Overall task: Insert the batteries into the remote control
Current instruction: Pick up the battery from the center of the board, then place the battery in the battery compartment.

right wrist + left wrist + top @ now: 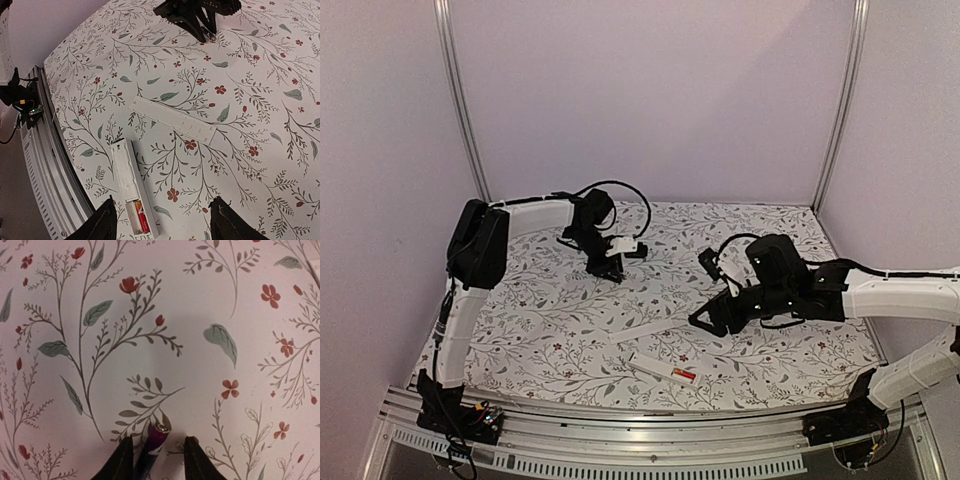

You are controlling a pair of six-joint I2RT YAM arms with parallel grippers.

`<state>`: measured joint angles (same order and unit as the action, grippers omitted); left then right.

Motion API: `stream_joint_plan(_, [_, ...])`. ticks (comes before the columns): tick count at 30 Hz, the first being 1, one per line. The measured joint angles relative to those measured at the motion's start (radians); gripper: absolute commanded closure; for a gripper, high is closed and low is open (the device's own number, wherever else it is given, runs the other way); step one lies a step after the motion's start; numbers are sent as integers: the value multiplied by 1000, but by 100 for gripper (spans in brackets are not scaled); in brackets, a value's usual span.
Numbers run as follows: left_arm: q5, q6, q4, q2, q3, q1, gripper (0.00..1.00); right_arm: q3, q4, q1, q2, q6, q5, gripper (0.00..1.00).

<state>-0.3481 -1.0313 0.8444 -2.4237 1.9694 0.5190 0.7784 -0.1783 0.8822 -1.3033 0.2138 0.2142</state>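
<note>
The left hand [611, 268] is low over the floral-printed tabletop [540, 330], near the middle of its far edge. Its two fingers stand narrowly apart on either side of a small, dark cylindrical battery [156, 437] with a metal cap. The battery lies close against one finger and a gap shows at the other, so it does not look clamped.

The slim white plastic remote control [658, 367] lies close to the middle of the near edge, so it is well apart from this battery, on the opposite side of the tabletop. Its long axis runs nearly along that edge, a little slanted. The open battery bay [137, 212] is at the end toward the right corner, and a second battery [142, 220], red and black, sits in it.

The right hand [164, 202] is wide open, holds nothing and hangs well above the bay end. It is clearly the nearer of the two. A thin flat white cover strip [646, 330] lies between the remote control and the left hand.

I judge that the left hand must bring its battery toward the near edge and turn it parallel to the bay.
</note>
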Motion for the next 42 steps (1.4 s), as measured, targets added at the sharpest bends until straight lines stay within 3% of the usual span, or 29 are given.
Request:
stream_joint_plan(5, [-6,23,41,-12,23,0,78,0,-1,0,6,0,-3,37])
stream_joint_plan(9, [1,40,57,-15,31,0,100,0,-4,0,6,0,-4,37])
stream_joint_plan(16, [-11,119,49,-13,34,-3,100,0,-17,0,6,0,-18,37])
stream_joint_plan(20, [-57,228,-60,34,-46,-10,100,2,-25,0,16,10,-39,37])
stream_joint_plan(25, [-141,460,-389,296,-359,-9,100,20,-26,0,87,26,-69,37])
stream_joint_plan(30, [-250,843,-943,657,-689,-2,100,46,24,0,190,44,-83,38])
stream_joint_plan(36, [-280,1134,-1392,843,-875,106,100,73,154,0,283,67,-78,40])
stream_joint_plan(42, [-291,1327,-1632,913,-959,217,100,170,286,0,288,65,-3,41])
